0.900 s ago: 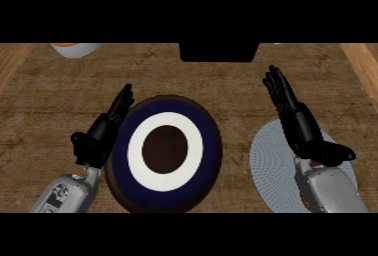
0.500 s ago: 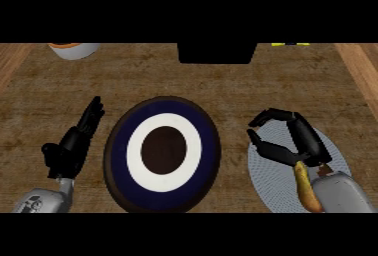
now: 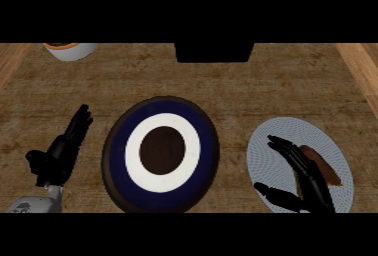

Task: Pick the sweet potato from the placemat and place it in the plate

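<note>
The sweet potato (image 3: 322, 165) is seen lying on the grey placemat (image 3: 280, 137), right of the plate (image 3: 161, 150). The right hand (image 3: 304, 176) is spread open just beside it, holding nothing. The left hand (image 3: 63, 150) is held straight-fingered left of the plate.

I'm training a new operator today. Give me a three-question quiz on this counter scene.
1. True or false: the sweet potato already lies on the plate.
2. Which hand is over the placemat? A) left hand B) right hand
3. Fill in: the plate's middle is dark ____.

Key: 1 false, it is on the placemat; 2 B; 3 brown.
</note>
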You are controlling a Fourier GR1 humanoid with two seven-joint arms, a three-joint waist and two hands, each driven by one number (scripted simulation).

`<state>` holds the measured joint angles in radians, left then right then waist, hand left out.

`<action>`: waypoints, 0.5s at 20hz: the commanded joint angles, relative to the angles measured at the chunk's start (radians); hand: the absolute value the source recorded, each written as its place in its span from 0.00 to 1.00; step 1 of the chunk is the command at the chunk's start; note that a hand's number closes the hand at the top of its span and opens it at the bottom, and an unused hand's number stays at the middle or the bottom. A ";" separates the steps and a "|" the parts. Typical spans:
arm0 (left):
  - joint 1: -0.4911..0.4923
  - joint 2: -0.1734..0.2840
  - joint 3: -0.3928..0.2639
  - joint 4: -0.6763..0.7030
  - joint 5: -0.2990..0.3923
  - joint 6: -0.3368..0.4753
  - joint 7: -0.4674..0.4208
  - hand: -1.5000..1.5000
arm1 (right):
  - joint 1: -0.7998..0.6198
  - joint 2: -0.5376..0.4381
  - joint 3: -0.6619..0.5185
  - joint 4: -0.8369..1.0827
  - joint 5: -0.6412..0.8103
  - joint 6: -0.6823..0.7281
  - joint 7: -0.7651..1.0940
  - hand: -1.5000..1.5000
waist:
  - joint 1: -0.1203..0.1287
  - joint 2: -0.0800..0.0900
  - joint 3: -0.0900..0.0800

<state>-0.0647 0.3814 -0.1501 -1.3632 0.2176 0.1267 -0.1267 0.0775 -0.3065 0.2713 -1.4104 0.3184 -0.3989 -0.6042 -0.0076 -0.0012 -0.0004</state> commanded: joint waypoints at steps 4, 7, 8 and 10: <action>0.056 -0.014 0.032 0.017 -0.010 -0.025 -0.070 0.50 | 0.256 -0.083 -0.064 -0.256 0.040 -0.102 -0.019 0.00 | -0.009 -0.003 -0.001; 0.008 -0.015 0.032 0.028 -0.021 -0.018 -0.022 0.50 | 0.267 -0.131 -0.089 -0.286 0.161 -0.134 0.123 0.00 | -0.009 -0.001 -0.002; 0.029 0.000 0.031 -0.027 -0.007 -0.033 0.019 0.50 | 0.225 -0.149 -0.108 -0.248 0.189 -0.113 0.173 0.00 | 0.003 0.000 -0.001; 0.043 -0.006 0.024 0.001 -0.019 -0.044 -0.027 0.50 | 0.258 -0.221 -0.117 -0.337 0.260 -0.064 0.310 0.00 | 0.000 0.000 -0.003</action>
<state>-0.0332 0.3769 -0.1212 -1.3616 0.2064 0.0961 -0.1427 0.3063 -0.4413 0.1840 -1.6597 0.4741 -0.4929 -0.4709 -0.0100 -0.0020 -0.0018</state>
